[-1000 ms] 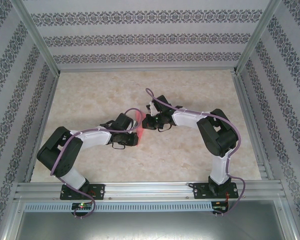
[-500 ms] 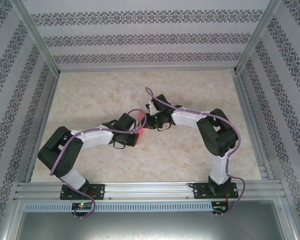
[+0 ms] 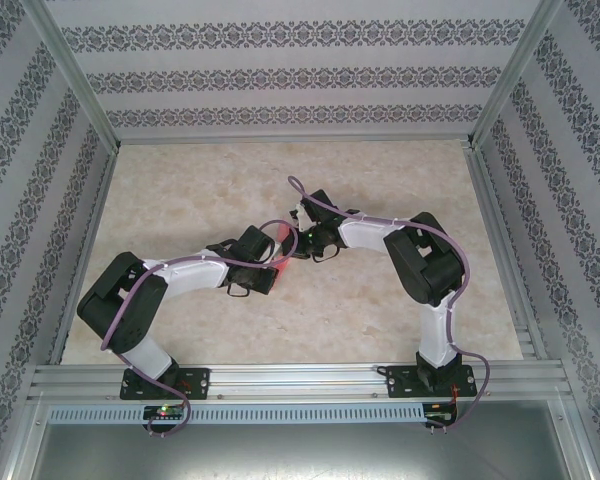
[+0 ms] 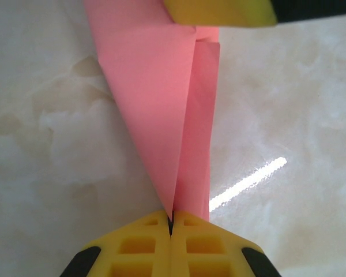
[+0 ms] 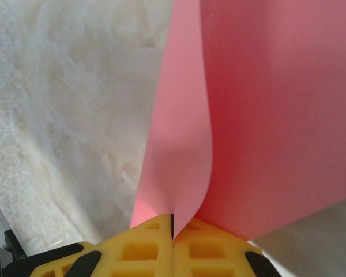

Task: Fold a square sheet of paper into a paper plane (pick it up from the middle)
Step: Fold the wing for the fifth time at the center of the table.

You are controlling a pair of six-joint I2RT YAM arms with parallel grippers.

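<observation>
The pink folded paper [image 3: 279, 248] was held up between the two arms over the middle of the worktop [image 3: 230, 180], well apart from all four edges. The left arm [image 3: 190, 275] reached in from the near left corner and the right arm [image 3: 370, 235] from the near right, meeting tip to tip at the paper.

The left jaws were closed on the pink folded paper [image 4: 161, 104]. In the left wrist view their yellow fingertips [image 4: 144, 248] pressed together with the narrow end of the paper pinched in the seam. From there the paper widened away from the camera: a broad triangular flap lay on the left and a narrower strip stood beside it on the right, with a straight crease between them. At its far end a yellow finger [image 4: 219, 11] of the right arm lay over the paper. Pale marbled worktop [image 4: 46, 144] showed beneath, with a bright streak of reflected light.

The right jaws were also closed on the pink folded paper [image 5: 265, 115]. In the right wrist view their yellow fingertips [image 5: 144, 248] met on one edge, and the layers fanned upward and to the right, curving gently apart just above the grip.
</observation>
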